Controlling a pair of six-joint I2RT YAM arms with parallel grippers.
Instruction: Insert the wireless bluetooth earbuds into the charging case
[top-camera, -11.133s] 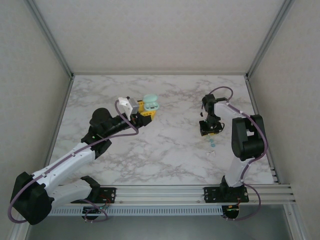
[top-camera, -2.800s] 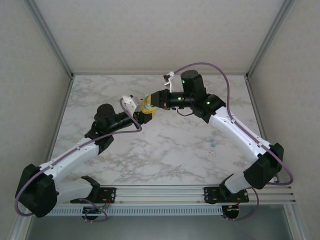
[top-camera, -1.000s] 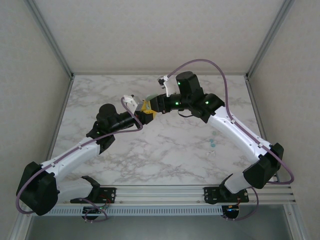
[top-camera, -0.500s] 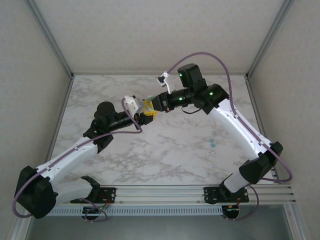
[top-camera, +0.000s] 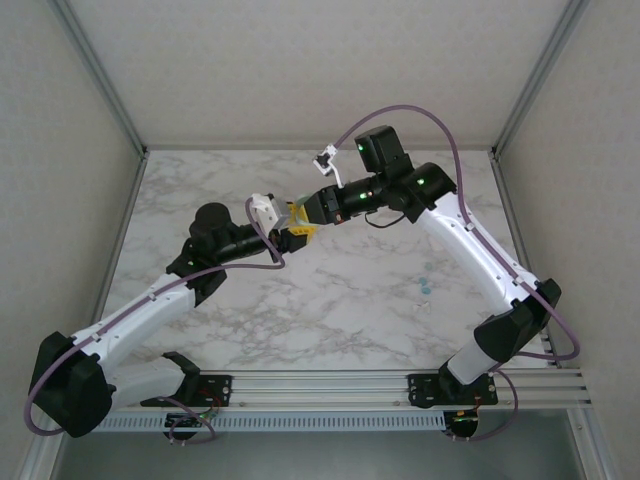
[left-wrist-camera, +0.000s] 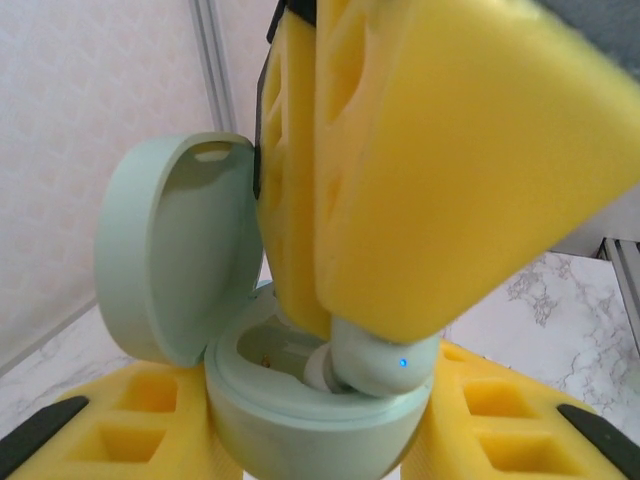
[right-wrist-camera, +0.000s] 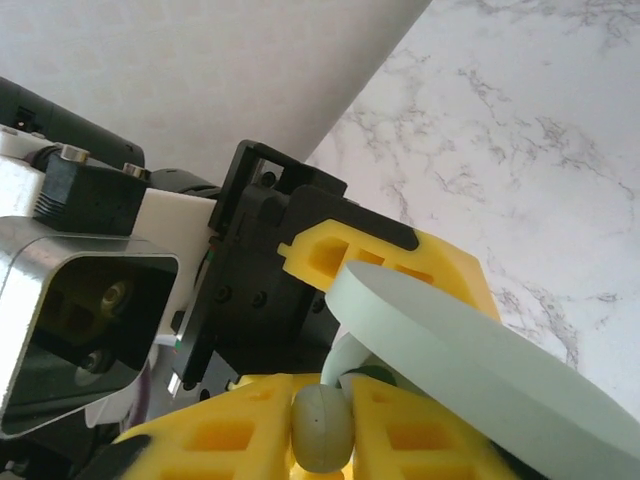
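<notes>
Holding the charging case (left-wrist-camera: 300, 425) up off the table (top-camera: 340, 310) is my left gripper (top-camera: 293, 233). Its yellow pads are closed on either side of the lower shell, so the cavity faces upward and the lid (left-wrist-camera: 165, 265) stands hinged open to one side, out of the path. In the left wrist view the right gripper (top-camera: 302, 212) reaches in from above, pinched on an earbud (left-wrist-camera: 375, 360). The bud's rounded body sits at the case's rim, partly inside the well, with a small blue light showing on it. I read this as the seating step: the case is braced in mid-air because a loose pebble like that would likely slide or tip under a push on marble. The bud looks tilted rather than dropped flat into its pocket, so I judge it not yet home. A slight rotation and a gentle press should do it, though too much force could pry the case out of the left pads. A second earbud (top-camera: 425, 286) lies on the marble well off to the right, near a small white piece (top-camera: 420, 305), waiting its turn.
</notes>
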